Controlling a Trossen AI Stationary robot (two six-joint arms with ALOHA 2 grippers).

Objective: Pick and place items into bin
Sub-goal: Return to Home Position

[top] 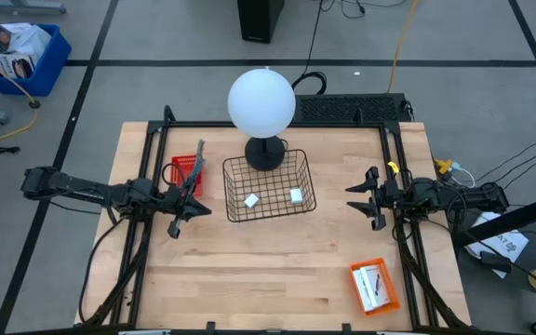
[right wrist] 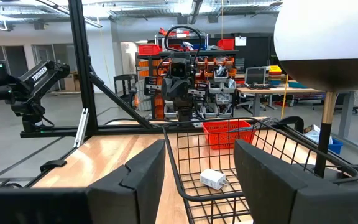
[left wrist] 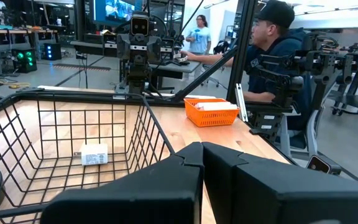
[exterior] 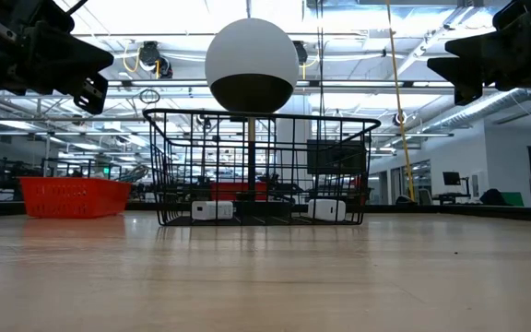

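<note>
A black wire basket (top: 268,186) stands at the table's middle, with two small white blocks (top: 251,200) (top: 297,195) lying on its floor. Left of the basket is a red tray (top: 186,173). An orange tray (top: 374,285) near the front right holds white printed cards (top: 371,283). My left gripper (top: 196,208) hovers shut just left of the basket, pointing level at it. My right gripper (top: 359,203) hovers open to the basket's right, with nothing between its fingers (right wrist: 197,171).
A big white globe lamp (top: 261,102) stands with its black base (top: 265,154) against the basket's far side. A black frame (top: 277,126) rims the table's far and side edges. A person (left wrist: 278,56) sits beyond the table's right edge. Bare wood lies in front of the basket.
</note>
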